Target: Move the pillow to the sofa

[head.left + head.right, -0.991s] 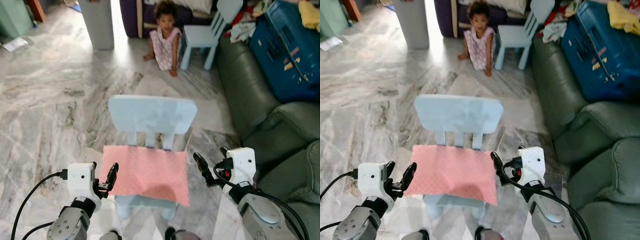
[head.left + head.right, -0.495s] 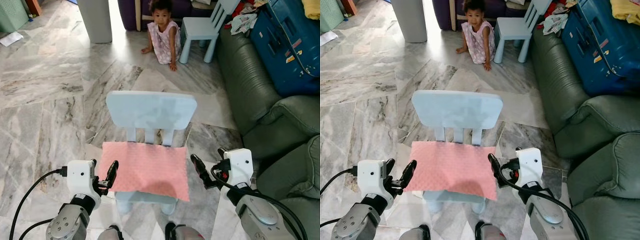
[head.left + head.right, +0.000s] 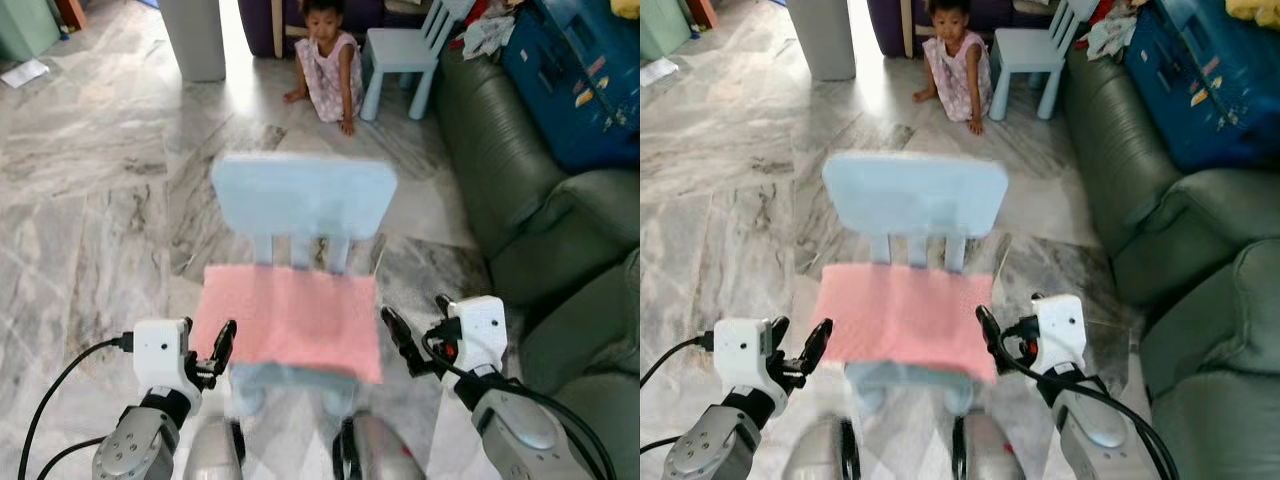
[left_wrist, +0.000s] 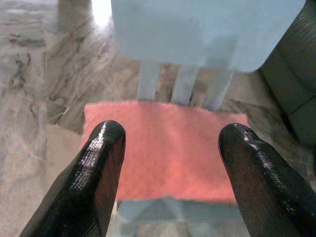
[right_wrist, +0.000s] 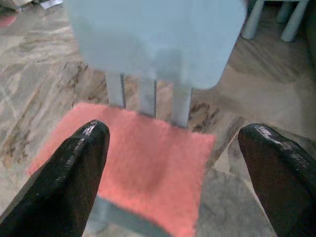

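A flat pink pillow (image 3: 288,320) lies on the seat of a small pale blue chair (image 3: 303,197) straight ahead. My left gripper (image 3: 208,345) hovers open at the pillow's near left corner. My right gripper (image 3: 418,325) is open just off the pillow's near right edge. Neither touches it. The left wrist view looks between its spread fingers (image 4: 101,168) onto the pillow (image 4: 168,153). The right wrist view shows the same pillow (image 5: 143,163) between wide-apart fingers (image 5: 84,163). The dark green sofa (image 3: 500,180) runs along the right.
A child (image 3: 330,65) sits on the marble floor beyond the chair, beside a second small blue chair (image 3: 405,50). A blue suitcase (image 3: 570,80) and clothes lie on the sofa's far end. A grey pillar (image 3: 195,35) stands at the back left.
The whole picture has shifted and blurred, so the camera has moved. My legs now show at the bottom edge. Both grippers stay open beside the pillow.
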